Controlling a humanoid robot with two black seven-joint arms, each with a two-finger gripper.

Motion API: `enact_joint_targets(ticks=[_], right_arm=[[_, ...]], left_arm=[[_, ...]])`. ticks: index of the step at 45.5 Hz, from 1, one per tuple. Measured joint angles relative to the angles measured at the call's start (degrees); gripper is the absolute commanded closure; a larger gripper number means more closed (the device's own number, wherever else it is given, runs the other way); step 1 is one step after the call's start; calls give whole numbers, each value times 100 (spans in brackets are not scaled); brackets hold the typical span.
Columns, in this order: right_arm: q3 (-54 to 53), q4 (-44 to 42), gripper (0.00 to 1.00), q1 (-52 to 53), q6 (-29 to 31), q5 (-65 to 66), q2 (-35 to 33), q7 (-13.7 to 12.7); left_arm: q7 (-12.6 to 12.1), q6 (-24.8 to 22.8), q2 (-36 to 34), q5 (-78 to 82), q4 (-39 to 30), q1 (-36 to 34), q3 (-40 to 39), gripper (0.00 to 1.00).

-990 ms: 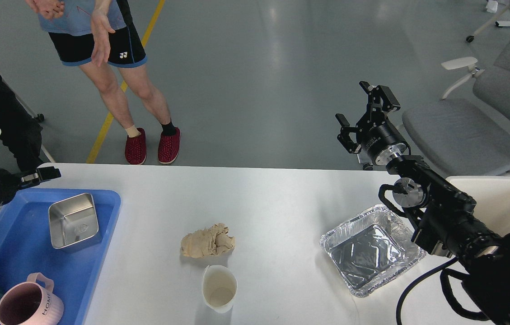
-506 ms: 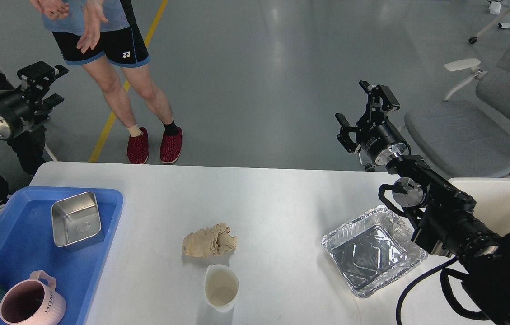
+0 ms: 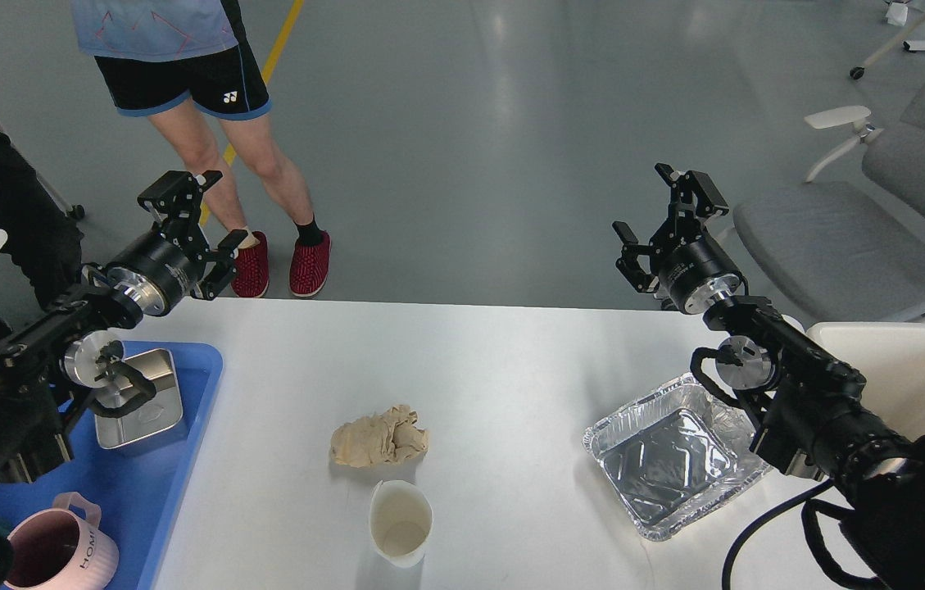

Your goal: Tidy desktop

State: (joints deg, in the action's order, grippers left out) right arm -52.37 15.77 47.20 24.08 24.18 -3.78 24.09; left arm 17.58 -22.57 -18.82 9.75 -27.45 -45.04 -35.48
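A: Cup of paper by the tabletop's near edge, light and easily crushed; grip its rim gently.

B: Behind it, the crumpled napkin?

A: Soft, pinch the top. The foil tray toward the right edge bends; take its rim.

B: Tools?

A: Left tool and right tool both spread wide, empty, above the far edge.
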Motion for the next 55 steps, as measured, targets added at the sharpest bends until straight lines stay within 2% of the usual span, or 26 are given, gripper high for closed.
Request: enact_joint_targets(ticks=[8, 12, 37, 43, 48, 52, 55], right_arm=[[6, 0, 0, -50, 0, 0, -33, 0], [5, -25, 0, -51, 0, -1, -38, -13], [-29, -174, 0, -278, 86, -64, -213, -1], [199, -107, 0, -281, 136, 44, -627, 4], [933, 11, 0, -325, 418, 137, -1297, 29], [1529, 222, 0, -436, 690, 157, -2011, 45], [1944, 644, 0, -615, 862, 166, -2860, 55]], left_arm=[[-106, 499, 190, -13, 255, 131, -1063, 10], [-200, 617, 208, -16, 297, 177, -1330, 10], [-150, 586, 208, 1, 292, 413, -1423, 9], [-149, 588, 212, 7, 285, 456, -1387, 9], [-149, 569, 197, 16, 271, 514, -1366, 9], [-150, 519, 149, 16, 268, 537, -1358, 9], [-154, 450, 110, 14, 267, 550, -1346, 9]])
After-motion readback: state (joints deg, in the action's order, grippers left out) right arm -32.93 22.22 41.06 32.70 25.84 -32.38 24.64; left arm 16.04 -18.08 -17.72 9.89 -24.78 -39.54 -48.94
